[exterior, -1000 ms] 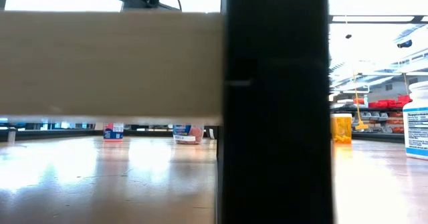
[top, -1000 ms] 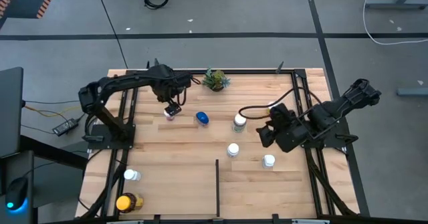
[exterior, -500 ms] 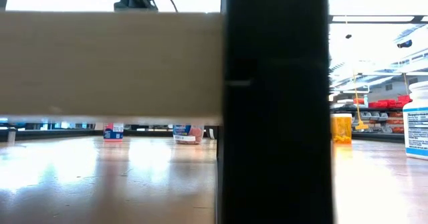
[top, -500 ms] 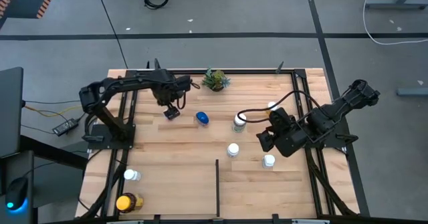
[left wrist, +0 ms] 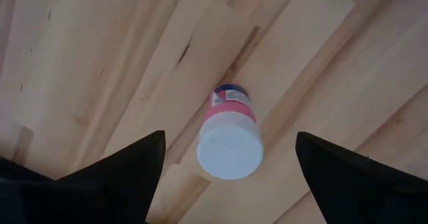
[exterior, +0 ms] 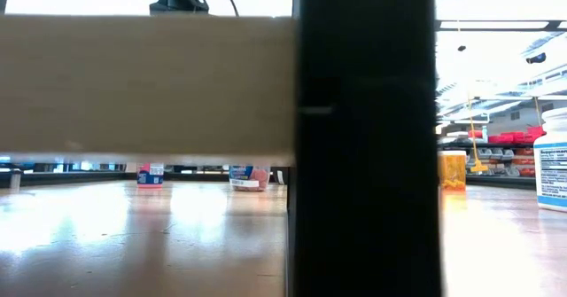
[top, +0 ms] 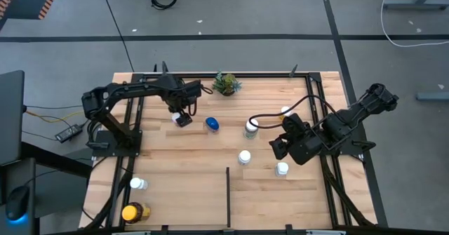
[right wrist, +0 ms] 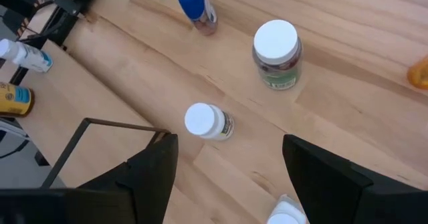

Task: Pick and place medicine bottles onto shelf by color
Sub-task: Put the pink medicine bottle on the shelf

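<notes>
A pinkish bottle with a white cap point(left wrist: 231, 140) stands upright on the light-wood shelf point(top: 196, 165); it also shows in the low view point(exterior: 151, 175). My left gripper point(top: 182, 117) hovers over it, open, with one finger on either side of the bottle and above it point(left wrist: 229, 136), touching nothing. My right gripper point(top: 277, 149) is open and empty above the shelf's right half point(right wrist: 229, 137). Below it are a blue-capped bottle point(right wrist: 194, 3), a white-capped green-label bottle point(right wrist: 275, 53) and a small white bottle point(right wrist: 207, 122).
A white bottle point(top: 138, 184) and the amber yellow-lidded bottle point(top: 132, 212) stand at the near left. Another white bottle point(top: 282, 168) stands near my right gripper and an orange one point(right wrist: 420, 73) farther off. A potted plant point(top: 225, 83) is at the far edge. A black divider bar point(top: 228, 193) rises near the front.
My left gripper has shifted slightly toward the near edge over the pinkish bottle, which stands where it was. My right gripper has edged slightly toward the near edge.
</notes>
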You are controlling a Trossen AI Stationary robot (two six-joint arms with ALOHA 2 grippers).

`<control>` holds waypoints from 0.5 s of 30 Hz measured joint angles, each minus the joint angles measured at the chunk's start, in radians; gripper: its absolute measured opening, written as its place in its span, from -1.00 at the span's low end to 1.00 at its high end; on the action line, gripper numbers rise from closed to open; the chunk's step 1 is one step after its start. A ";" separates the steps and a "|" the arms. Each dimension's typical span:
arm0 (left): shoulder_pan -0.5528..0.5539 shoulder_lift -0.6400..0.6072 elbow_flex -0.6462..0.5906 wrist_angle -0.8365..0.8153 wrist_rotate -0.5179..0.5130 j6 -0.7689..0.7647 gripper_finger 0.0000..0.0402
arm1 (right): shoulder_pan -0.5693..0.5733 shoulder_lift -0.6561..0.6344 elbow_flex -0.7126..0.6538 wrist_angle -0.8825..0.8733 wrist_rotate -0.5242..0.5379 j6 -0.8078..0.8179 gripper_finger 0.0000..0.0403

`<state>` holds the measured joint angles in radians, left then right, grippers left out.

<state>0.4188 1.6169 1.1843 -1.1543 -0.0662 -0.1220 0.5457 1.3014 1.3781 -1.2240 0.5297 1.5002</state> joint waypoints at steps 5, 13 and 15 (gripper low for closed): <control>0.006 0.000 0.000 -0.001 -0.001 0.002 0.70 | 0.000 0.000 0.000 0.000 0.000 0.015 0.37; -0.019 -0.005 -0.110 0.008 0.037 0.000 0.70 | 0.010 0.000 0.000 0.000 0.000 0.057 0.37; -0.038 -0.008 -0.121 0.033 0.032 -0.010 0.70 | 0.010 0.000 0.000 0.000 0.000 0.066 0.37</control>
<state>0.3806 1.6084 1.0630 -1.1209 -0.0345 -0.1316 0.5552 1.3010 1.3781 -1.2236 0.5293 1.5665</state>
